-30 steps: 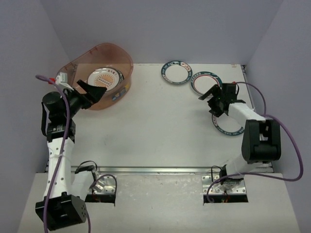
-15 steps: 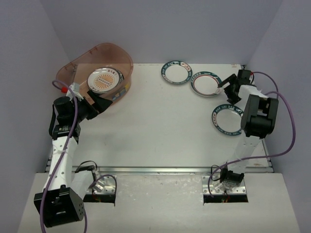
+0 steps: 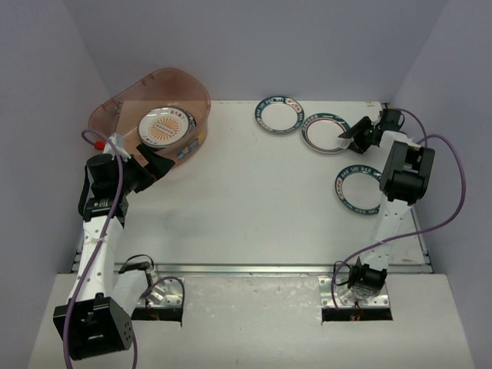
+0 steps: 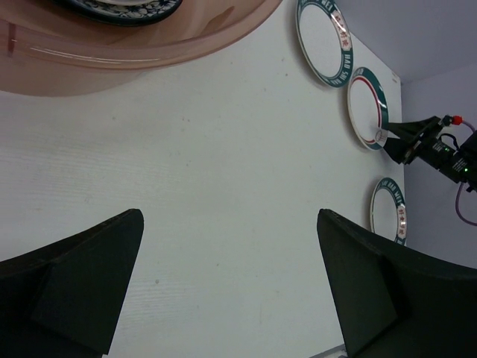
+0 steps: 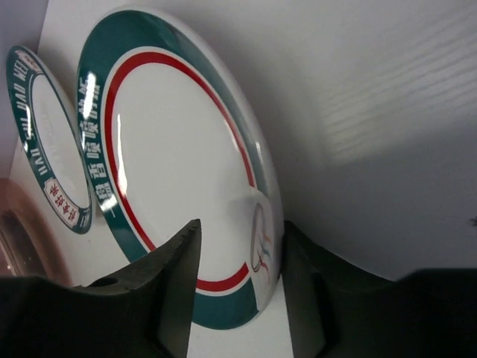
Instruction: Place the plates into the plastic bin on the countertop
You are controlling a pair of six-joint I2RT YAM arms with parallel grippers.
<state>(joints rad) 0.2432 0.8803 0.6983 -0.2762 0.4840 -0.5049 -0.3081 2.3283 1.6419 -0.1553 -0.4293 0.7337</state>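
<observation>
One red-and-teal plate (image 3: 324,132), lying on the counter (image 3: 254,192) far from the bin (image 3: 104,115), was straddled at its rim by the right tool (image 3: 344,137); clamping could not be confirmed, so slipping was risked

Three plates (image 3: 280,114) outside the plastic bin (image 3: 108,114)

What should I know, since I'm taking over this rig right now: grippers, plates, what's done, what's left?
Left gripper: open, empty, by the plastic bin.
Right gripper: jaws straddle the rim of the red-and-teal plate; grip unconfirmed.
Done: plates in the bin, orange sunburst plate on top.
Left: three plates on the countertop: that one, the far teal-rimmed plate and the near teal-rimmed plate.
</observation>
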